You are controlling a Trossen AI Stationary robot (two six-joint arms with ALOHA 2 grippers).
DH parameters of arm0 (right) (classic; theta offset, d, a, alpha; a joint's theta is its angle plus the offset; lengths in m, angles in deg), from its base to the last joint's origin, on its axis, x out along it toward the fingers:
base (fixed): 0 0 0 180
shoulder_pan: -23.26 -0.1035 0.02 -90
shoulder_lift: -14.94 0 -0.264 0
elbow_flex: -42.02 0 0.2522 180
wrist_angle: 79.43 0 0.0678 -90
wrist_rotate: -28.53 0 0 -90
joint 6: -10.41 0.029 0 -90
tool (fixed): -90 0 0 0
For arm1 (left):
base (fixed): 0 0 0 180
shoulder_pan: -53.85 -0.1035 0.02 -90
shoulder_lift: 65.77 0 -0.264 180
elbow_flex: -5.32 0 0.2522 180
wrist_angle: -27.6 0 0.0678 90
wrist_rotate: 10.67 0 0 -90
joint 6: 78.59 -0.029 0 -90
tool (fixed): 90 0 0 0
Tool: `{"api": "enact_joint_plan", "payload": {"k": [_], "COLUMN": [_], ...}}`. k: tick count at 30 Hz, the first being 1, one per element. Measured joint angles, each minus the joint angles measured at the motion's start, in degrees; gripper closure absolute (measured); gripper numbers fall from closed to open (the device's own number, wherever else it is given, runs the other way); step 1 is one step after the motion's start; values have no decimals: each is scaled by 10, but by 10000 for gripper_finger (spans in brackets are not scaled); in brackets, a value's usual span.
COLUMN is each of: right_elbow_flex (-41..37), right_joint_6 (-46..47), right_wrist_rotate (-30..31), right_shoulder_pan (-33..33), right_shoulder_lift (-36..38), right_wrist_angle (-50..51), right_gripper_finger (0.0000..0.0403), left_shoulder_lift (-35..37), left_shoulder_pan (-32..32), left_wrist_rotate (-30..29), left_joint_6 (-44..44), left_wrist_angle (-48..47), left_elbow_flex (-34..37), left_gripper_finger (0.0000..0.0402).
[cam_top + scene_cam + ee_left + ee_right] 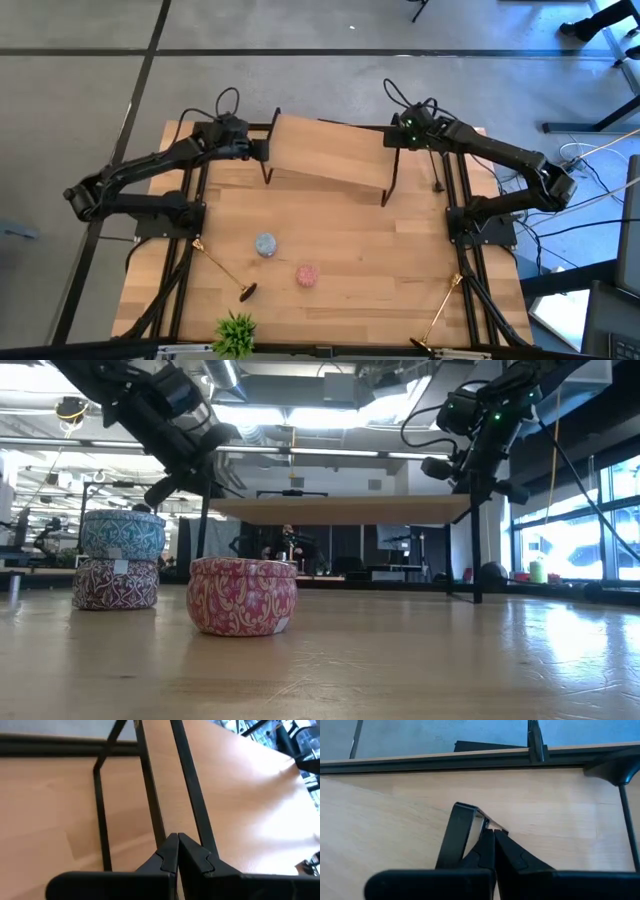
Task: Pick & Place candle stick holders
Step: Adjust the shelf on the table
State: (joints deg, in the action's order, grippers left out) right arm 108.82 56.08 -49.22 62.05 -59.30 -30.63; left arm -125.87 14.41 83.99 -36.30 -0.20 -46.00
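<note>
Two gold candle stick holders lie on their sides on the table, one at the near left and one at the near right. A thin dark stick, perhaps a black holder, shows beside the right arm. No gripper is near them. At the far side, both grippers are on a wooden shelf with black metal leg frames. My left gripper is shut at its left end and my right gripper is shut at its right end. The board looks about level in the low view. My left gripper's shut fingertips meet a thin black bar of the shelf's left leg frame, slanting down from the table's left. Whether the legs stand on the table, I cannot tell. My right gripper pinches the upper corner of the right leg frame at its fingertips, slanting down from the right.
A blue tin sits on a maroon tin at mid-table. A pink tin stands to their right. A small green plant is at the near edge. Black rails run along both table sides.
</note>
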Motion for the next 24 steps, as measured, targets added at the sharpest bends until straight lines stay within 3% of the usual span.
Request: {"api": "enact_joint_plan", "payload": {"k": [5,13,19,24], "right_elbow_flex": [0,0,11,71], "right_joint_6": [-1,-16,-41,-102], "right_wrist_rotate": [-1,-9,17,44], "right_shoulder_pan": [0,3,14,14], "right_shoulder_lift": [0,0,0,0], "right_wrist_angle": [-11,-29,-24,-31], "right_gripper_finger": [403,403,403,403], "left_shoulder_lift": [28,74,97,101], "left_shoulder_pan": [53,124,138,138], "left_wrist_rotate": [-26,-162,-278,-296], "left_joint_6": [39,95,125,112], "left_wrist_angle": [-42,-141,-172,-172], "left_elbow_flex": [0,0,0,0], "left_gripper_finger": [400,400,400,400]}}
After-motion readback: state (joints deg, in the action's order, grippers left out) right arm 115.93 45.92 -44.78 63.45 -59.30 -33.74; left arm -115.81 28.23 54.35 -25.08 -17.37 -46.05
